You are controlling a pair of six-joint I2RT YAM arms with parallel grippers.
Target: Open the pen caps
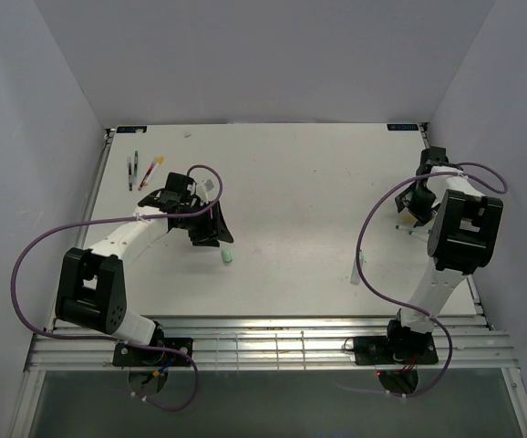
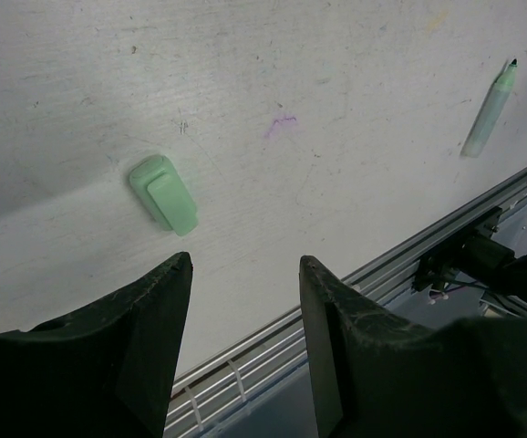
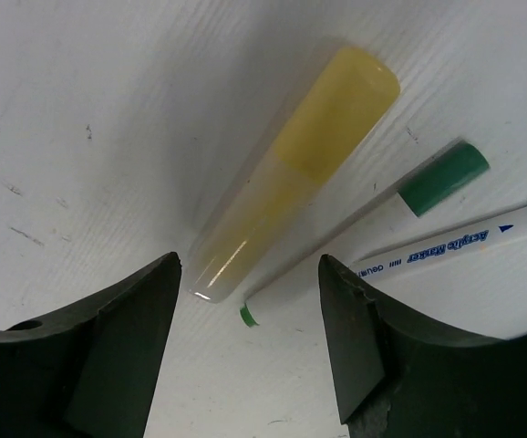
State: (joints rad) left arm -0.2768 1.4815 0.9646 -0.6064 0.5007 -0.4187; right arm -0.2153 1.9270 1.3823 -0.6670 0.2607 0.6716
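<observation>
top view: the flat white worktop (image 1: 300, 182) carries all items. the left pincer (image 1: 207, 230) hovers left of centre, with a stubby light-green plastic pen cap (image 1: 228, 256) lying loose at its 5 o'clock. a pale-green marker barrel (image 1: 358, 267) lies at 4 o'clock from centre. thin slender pens (image 1: 134, 170) sit at 11 o'clock, near the left wall. the right pincer (image 1: 412, 217) is low at 3 o'clock, close to the right wall.

left wrist view: the left pincer (image 2: 245, 274) is spread and empty. the pen cap (image 2: 163, 193) is at 11 o'clock of the gap, apart from both fingers. an aluminium edge rail (image 2: 409, 255) runs at 4 o'clock. there is open room toward 12 o'clock.

right wrist view: the right pincer (image 3: 250, 274) is spread and empty. a thick yellow marker barrel (image 3: 300, 173) points to 1 o'clock, its near end in line with the gap. two slim white teal-ended pens (image 3: 446, 178) lie just beside it at 3 o'clock. recommended: descend centred, clamp the paler near half only, and keep the right finger off the slim pens. which half is the cap cannot be told.
</observation>
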